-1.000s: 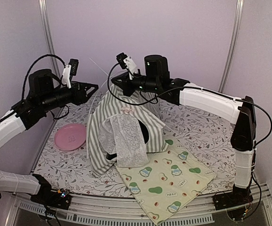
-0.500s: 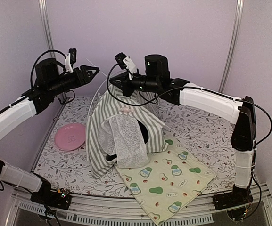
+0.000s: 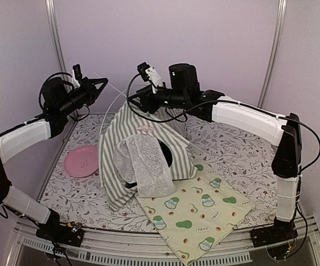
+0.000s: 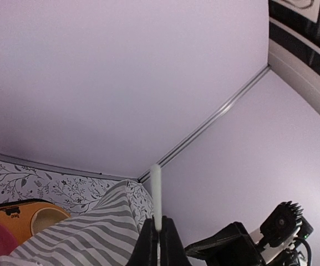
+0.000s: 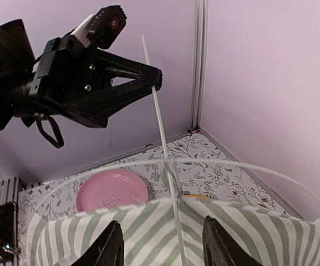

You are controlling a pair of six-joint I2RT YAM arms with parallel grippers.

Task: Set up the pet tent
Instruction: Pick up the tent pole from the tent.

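Pinching the white pole [image 4: 156, 191] just below its tip, left gripper [image 4: 158, 231] is clamped tight, high over the table's [image 3: 237, 149] back-left corner. Right gripper [image 5: 164, 235] has fingers spread, straddling the pole above the peak and gripping nothing. Pet tent [image 3: 148, 133] sits mid-table, front hem on the avocado-print mat [image 3: 204, 210] at the near edge. Pink plate [image 3: 82, 161] lies near the left edge.

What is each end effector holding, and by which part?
Left end effector: tent's white pole, just below its tip. Right end effector: open, holding nothing.
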